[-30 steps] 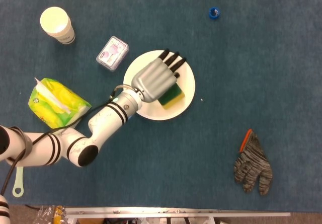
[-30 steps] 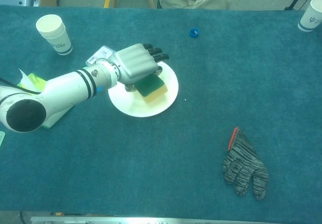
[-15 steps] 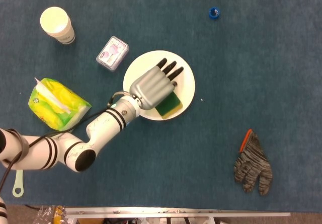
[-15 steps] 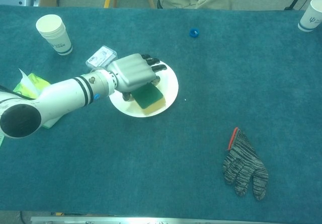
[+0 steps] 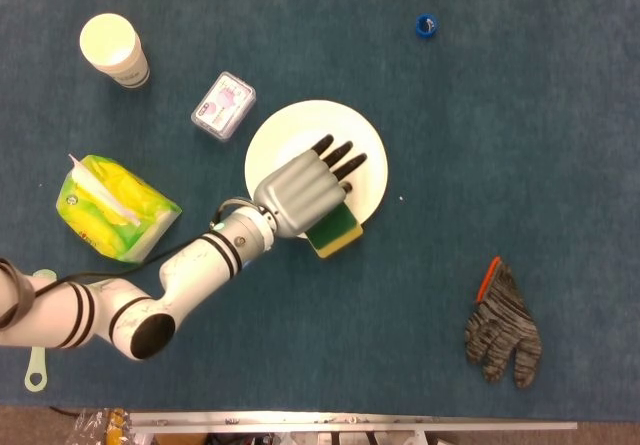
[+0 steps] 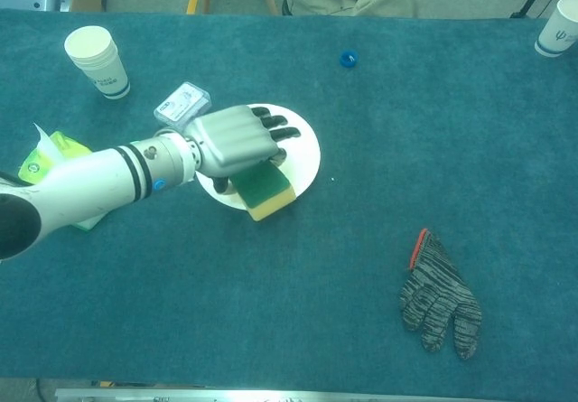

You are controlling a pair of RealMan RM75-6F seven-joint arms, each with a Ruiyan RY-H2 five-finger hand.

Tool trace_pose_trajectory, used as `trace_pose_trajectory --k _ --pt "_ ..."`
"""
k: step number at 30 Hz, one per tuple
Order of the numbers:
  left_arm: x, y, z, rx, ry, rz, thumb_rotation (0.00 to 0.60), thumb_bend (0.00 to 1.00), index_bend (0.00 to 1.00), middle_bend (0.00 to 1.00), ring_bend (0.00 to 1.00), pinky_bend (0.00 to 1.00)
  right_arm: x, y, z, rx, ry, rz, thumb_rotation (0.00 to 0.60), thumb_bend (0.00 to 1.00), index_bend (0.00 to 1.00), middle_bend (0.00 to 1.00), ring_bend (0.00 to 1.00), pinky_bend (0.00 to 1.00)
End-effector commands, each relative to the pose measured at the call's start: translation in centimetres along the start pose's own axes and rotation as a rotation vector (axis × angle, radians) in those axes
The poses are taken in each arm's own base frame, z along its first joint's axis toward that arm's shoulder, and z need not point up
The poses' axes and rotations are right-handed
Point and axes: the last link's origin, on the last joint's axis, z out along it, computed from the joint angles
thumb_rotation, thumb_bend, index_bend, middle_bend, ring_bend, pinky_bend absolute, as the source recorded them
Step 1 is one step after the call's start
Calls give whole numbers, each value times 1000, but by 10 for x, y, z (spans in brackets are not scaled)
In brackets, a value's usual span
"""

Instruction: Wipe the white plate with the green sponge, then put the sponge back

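Observation:
The white plate lies on the blue cloth near the middle of the table. My left hand lies flat over its near half, fingers stretched across the plate, holding the green and yellow sponge beneath its palm. The sponge sits at the plate's near rim and juts partly off it onto the cloth. My right hand is in neither view.
A paper cup stands at the far left, a small clear box beside the plate. A yellow-green tissue pack lies left. A striped glove lies near right, a blue cap far.
My left hand has drawn the sponge across the plate towards me, from the plate's middle to its near rim, where the sponge now overhangs the cloth.

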Motion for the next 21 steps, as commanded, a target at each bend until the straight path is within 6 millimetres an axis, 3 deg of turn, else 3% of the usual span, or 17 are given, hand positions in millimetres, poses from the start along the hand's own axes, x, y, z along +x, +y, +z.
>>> trace_pose_trajectory --k 1,21 --pt "1 -7 -4 22 6 9 600 243 403 38 0 56 0 0 0 2 0 1 600 199 0 22 0 212" --pt "-23 -72 -43 204 -22 66 600 243 403 38 0 56 -3 -5 1 18 -5 5 600 199 0 22 0 212"
